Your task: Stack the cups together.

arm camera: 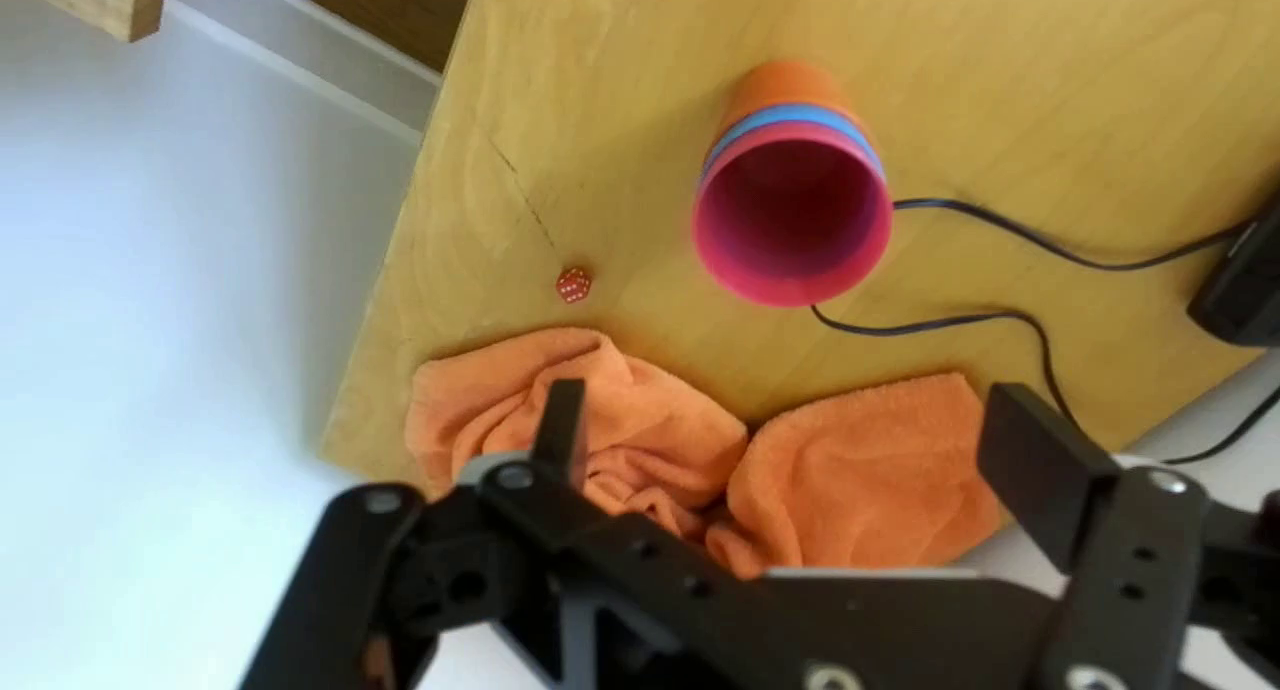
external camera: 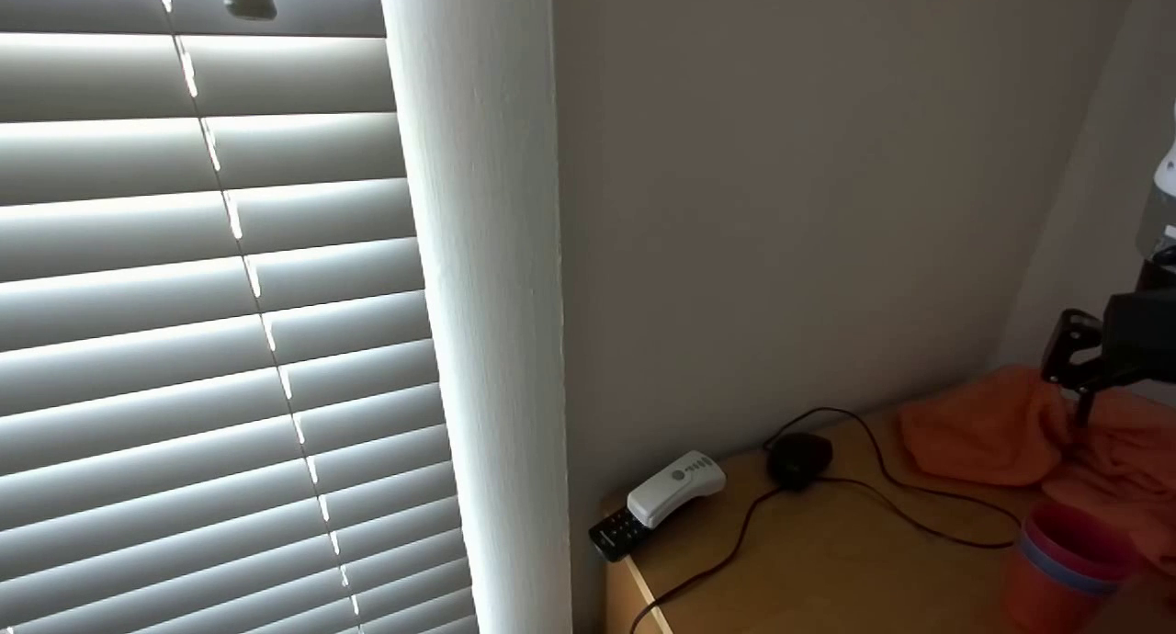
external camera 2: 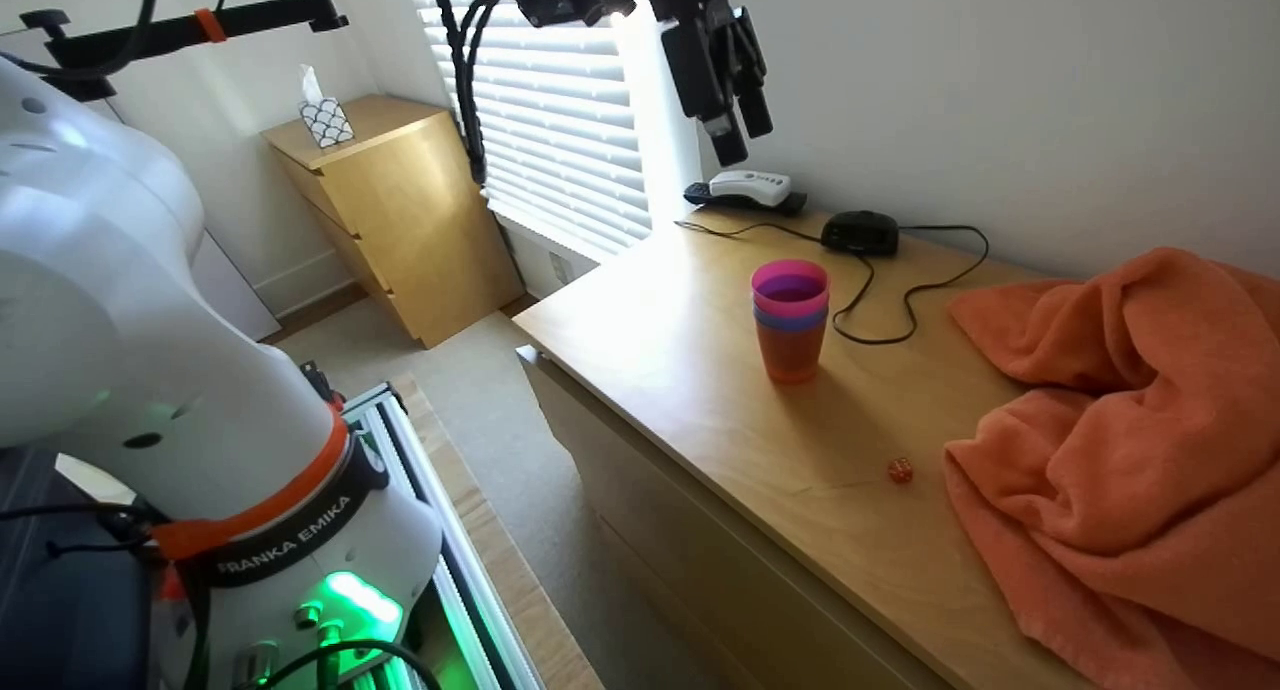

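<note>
Three cups stand nested in one upright stack on the wooden tabletop. The pink cup point(arm camera: 790, 210) is on top, with the blue cup point(arm camera: 790, 115) showing as a band below and the orange cup point(arm camera: 790, 82) at the bottom. The pink cup point(external camera 2: 790, 303), blue cup point(external camera 2: 790, 322) and orange cup point(external camera 2: 790, 355) also show in an exterior view. The stack point(external camera: 1066, 574) shows dimly at the lower right in an exterior view. My gripper point(arm camera: 785, 395) is open and empty, above the table and apart from the stack; it also shows in an exterior view point(external camera 2: 745, 142).
An orange towel point(external camera 2: 1130, 410) lies crumpled on the table point(external camera 2: 680, 370). A red die point(external camera 2: 900, 470) lies near it. A black device point(external camera 2: 860, 233) with a cable sits beyond the cups. A white remote point(external camera 2: 750, 187) lies on a black remote by the wall and the blinds point(external camera: 220, 340).
</note>
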